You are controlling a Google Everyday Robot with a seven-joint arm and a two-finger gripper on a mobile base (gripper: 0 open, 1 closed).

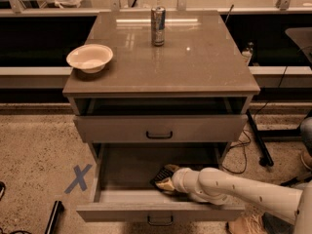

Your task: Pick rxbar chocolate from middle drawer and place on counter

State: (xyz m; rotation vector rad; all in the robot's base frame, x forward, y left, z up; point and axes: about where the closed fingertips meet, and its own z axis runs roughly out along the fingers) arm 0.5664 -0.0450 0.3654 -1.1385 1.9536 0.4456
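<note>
Speckled floor (34,150), grey cabinet (161,122). Top: desk (195,67), glossy stone-like slab above the middle drawer (122,209), itself pulled open. Inside that drawer, front-centre: gripper (165,178); jaws' state I cannot tell. At its tip, in the drawer: rxbar chocolate (162,173), flat, dark slick wrapper. I judge it light, slightly bendy; pinch across its flat faces.
</note>
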